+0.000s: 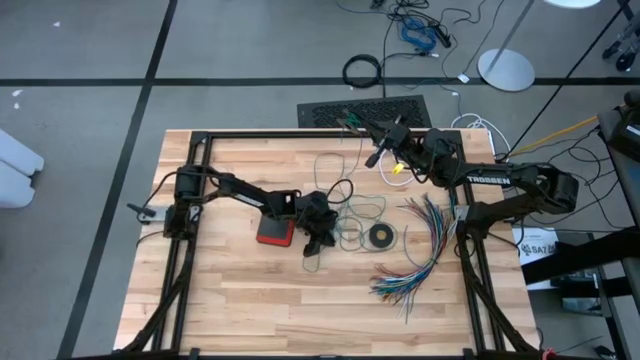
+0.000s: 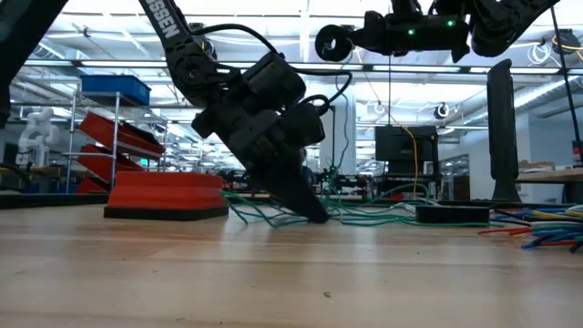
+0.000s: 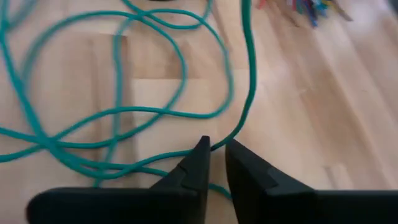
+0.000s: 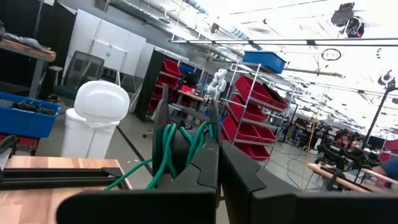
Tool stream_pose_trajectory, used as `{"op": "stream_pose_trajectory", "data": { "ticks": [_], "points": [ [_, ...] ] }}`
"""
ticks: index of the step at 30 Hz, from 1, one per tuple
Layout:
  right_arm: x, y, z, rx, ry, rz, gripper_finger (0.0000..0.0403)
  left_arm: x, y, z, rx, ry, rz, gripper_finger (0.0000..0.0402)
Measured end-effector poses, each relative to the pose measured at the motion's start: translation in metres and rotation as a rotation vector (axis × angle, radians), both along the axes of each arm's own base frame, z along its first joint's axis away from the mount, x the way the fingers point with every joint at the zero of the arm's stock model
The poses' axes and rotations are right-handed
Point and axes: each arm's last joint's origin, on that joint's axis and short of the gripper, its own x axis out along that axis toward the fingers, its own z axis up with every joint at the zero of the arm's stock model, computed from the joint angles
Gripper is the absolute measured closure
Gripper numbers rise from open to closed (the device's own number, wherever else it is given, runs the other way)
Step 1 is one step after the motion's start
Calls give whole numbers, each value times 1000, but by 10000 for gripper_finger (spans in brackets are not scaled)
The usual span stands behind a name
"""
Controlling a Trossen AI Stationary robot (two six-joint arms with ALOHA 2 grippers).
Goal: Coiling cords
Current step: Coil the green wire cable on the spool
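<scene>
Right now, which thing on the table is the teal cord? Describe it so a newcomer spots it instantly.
Start at the wooden table and find the left gripper near its centre. The teal cord sprawls in loose thin loops around it. Unlike the fanned multicoloured wires and the small black ring beside it, it is one single teal-green strand.

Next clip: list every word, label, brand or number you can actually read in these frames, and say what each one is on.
"TROSSEN" in white letters on the right arm, read in the high view.
"SSEN", the end of the same brand, on the left arm in the low view; the rest is cut off.
A white label with dark print beside the table's right edge: too small to read.
Nothing readable in either wrist view.
</scene>
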Motion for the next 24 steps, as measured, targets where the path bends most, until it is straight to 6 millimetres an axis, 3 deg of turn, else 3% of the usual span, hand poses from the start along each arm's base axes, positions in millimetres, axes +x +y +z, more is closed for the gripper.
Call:
{"op": "stream_pose_trajectory", "data": {
  "ticks": [6, 9, 15, 24],
  "points": [
    [-4, 3, 4, -14, 17, 22, 403, -4, -6, 3, -183, 34, -88, 263],
    [-8, 5, 8, -23, 20, 19, 403, -6, -11, 14, -292, 52, -131, 212],
    [-14, 8, 13, -34, 31, 15, 403, -10, -7, 40, -375, 82, -51, 124],
    [-18, 10, 15, -32, 48, 15, 403, -27, 14, 75, -310, 114, 60, 102]
  ]
}}
